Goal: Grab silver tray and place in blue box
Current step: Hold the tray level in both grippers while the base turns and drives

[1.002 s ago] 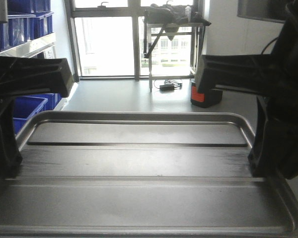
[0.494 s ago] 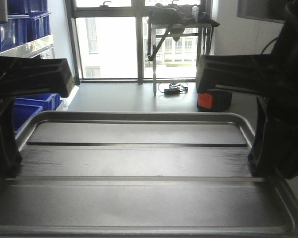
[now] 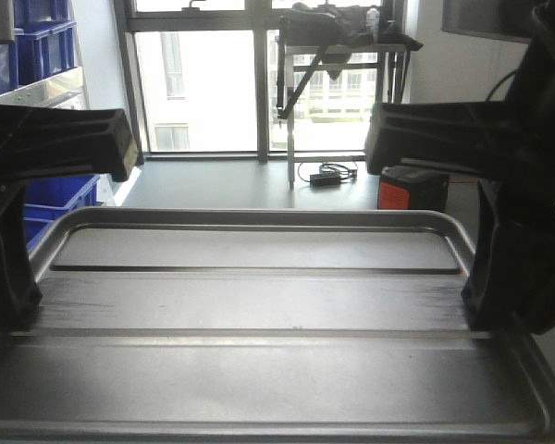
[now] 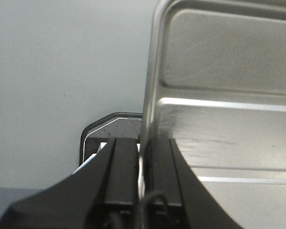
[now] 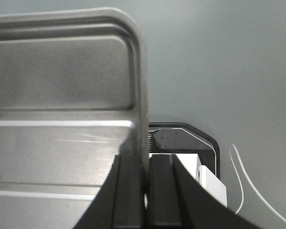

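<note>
We see the left tool (image 4: 142, 145) clamped on the left rim of the silver tray (image 3: 259, 305) and the right tool (image 5: 146, 162) clamped on its right rim, each with one finger inside the wall and one outside. The tray hangs level between the two arms, clear of the grey floor (image 4: 47, 71). Blue crates (image 3: 60, 192) sit far left, probably on and under shelving, but they're mostly cropped.
</note>
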Robot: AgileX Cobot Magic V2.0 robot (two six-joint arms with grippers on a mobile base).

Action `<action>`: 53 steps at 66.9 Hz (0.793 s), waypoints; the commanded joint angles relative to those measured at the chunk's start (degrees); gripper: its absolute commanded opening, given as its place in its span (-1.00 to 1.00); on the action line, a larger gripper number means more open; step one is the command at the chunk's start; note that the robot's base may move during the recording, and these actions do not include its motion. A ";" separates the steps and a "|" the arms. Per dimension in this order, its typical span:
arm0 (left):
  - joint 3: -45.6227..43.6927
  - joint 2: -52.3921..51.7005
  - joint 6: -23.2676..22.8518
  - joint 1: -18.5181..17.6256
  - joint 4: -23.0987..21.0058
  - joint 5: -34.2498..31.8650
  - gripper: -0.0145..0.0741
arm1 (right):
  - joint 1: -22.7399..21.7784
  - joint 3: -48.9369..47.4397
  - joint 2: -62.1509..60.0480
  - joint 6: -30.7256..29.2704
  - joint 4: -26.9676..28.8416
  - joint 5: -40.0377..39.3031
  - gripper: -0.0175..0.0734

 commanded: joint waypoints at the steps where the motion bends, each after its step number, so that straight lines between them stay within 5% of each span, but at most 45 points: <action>1: -1.48 -1.77 -0.58 -0.21 2.38 2.56 -0.69 | -0.36 -1.20 -1.53 -0.18 -3.01 1.57 -0.51; 53: -1.48 -1.77 -0.58 -0.21 2.38 2.56 -0.69 | -0.36 -1.20 -1.53 -0.18 -3.01 1.57 -0.51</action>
